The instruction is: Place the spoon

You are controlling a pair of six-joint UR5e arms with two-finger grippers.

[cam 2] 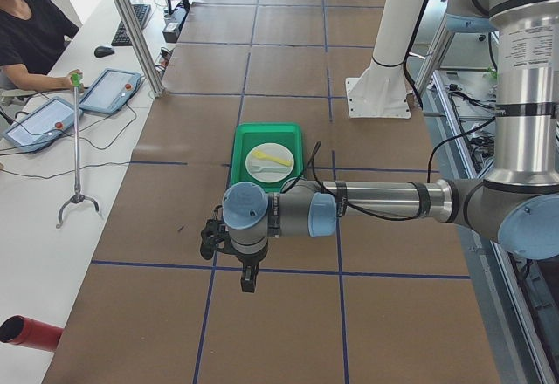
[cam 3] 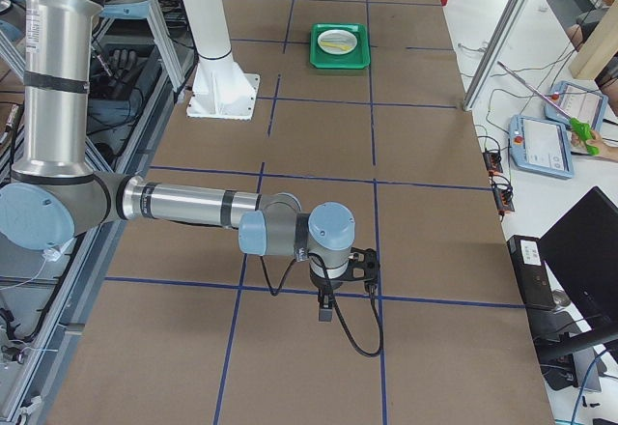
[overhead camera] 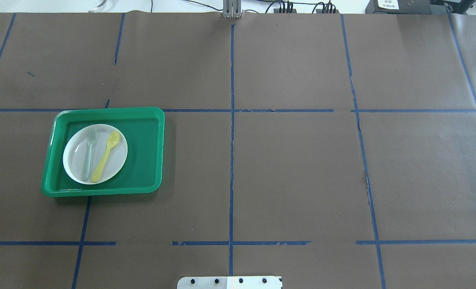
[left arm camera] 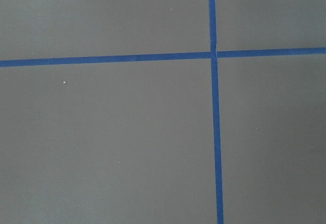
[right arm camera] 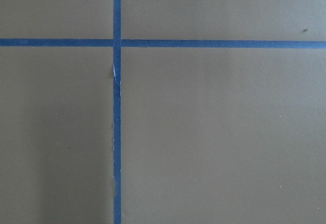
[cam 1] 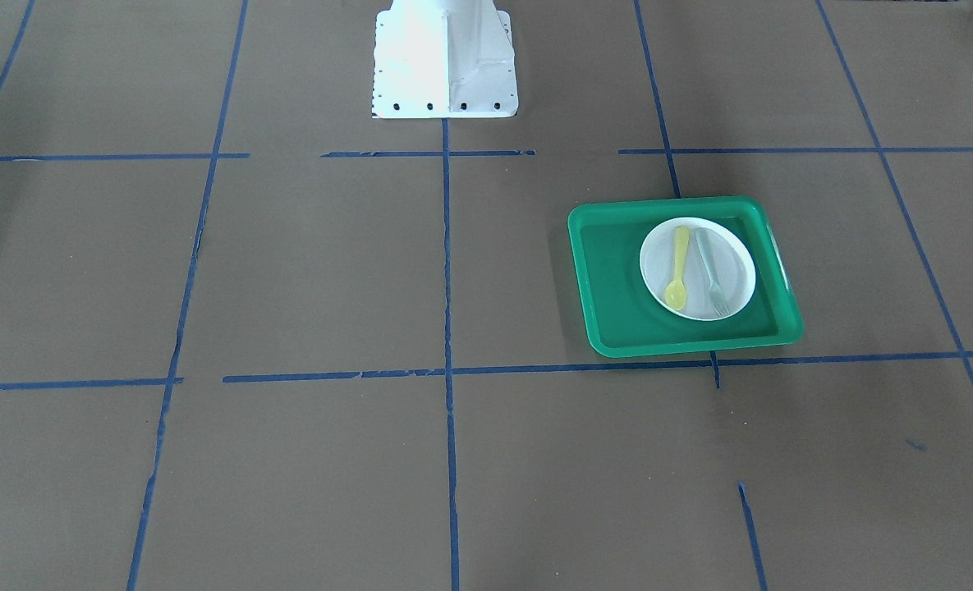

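The pale-yellow spoon (cam 1: 677, 271) lies on a white plate (cam 1: 741, 263) inside a green tray (cam 1: 617, 279), next to a translucent grey fork (cam 1: 709, 271). In the overhead view the spoon (overhead camera: 106, 155) lies right of the fork (overhead camera: 88, 154) on the plate (overhead camera: 117, 160), in the tray (overhead camera: 145, 152) at the table's left. My left gripper (cam 2: 210, 240) shows only in the exterior left view, above the table and nearer that camera than the tray. My right gripper (cam 3: 325, 293) shows only in the exterior right view, far from the tray (cam 3: 339, 58). I cannot tell whether either is open or shut.
The brown table is marked with blue tape lines (overhead camera: 231, 160). The white robot pedestal (cam 1: 445, 61) stands at the table's edge. Both wrist views show only bare table and tape. An operator (cam 2: 31, 39) sits at a side desk with tablets.
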